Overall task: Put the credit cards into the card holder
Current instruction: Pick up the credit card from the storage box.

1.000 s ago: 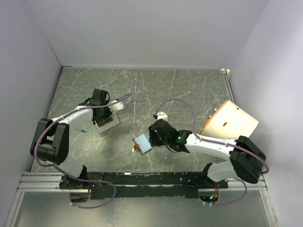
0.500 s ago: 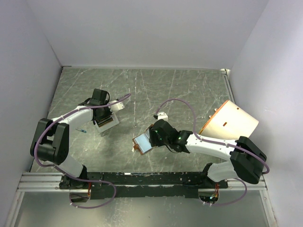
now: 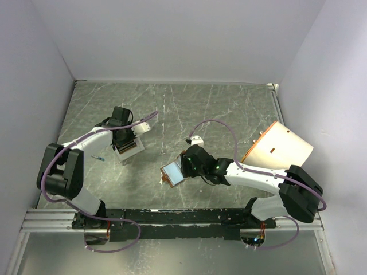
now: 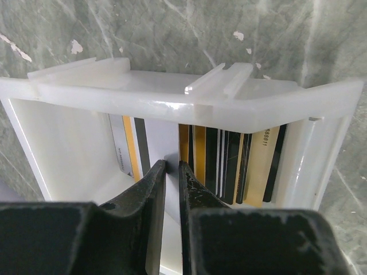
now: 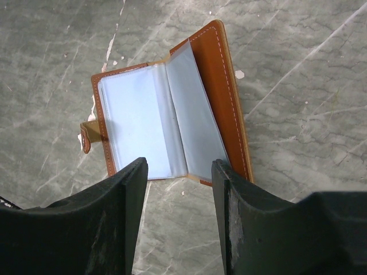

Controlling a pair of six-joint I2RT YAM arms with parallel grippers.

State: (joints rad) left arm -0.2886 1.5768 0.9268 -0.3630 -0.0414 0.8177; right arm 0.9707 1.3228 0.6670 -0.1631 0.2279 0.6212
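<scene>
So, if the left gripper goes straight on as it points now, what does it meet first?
Probably the silver-white card standing in the white tray, right at the left gripper's fingertips; depth unclear.

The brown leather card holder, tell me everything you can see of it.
The card holder lies half open on the grey marbled table, one cover tilted up: orange-brown leather cover with pale stitching, clear blue-grey sleeves inside, seemingly empty, a snap tab on one side. The right gripper's open fingers straddle its near edge; contact unclear.
</scene>
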